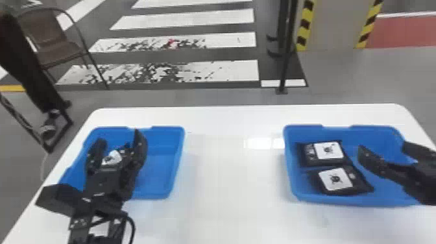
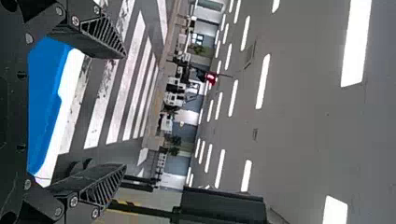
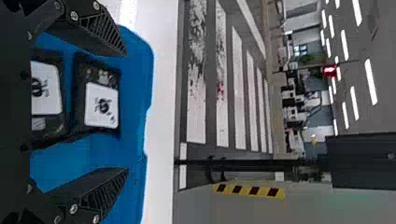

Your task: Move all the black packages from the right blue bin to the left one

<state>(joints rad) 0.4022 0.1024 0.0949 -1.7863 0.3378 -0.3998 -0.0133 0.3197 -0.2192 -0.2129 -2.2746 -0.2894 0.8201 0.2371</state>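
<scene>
Two black packages with white labels lie in the right blue bin [image 1: 382, 198], a rear package [image 1: 328, 150] and a front package [image 1: 335, 179]. My right gripper [image 1: 381, 152] stands open over that bin's right part, to the right of both; in the right wrist view the right gripper [image 3: 125, 112] has its fingers apart, beside the rear package [image 3: 101, 106] and the front package [image 3: 46, 88]. Over the left blue bin [image 1: 162, 175] my left gripper [image 1: 118, 139] is open, with a black package [image 1: 112, 158] seen between its fingers, partly hidden. The left gripper [image 2: 125, 112] holds nothing in the left wrist view.
Both bins stand on a white table [image 1: 233, 181], with a wide stretch of tabletop between them. Past the table's far edge are a thin black pole [image 1: 285, 58] and, at the left, a brown chair [image 1: 55, 42].
</scene>
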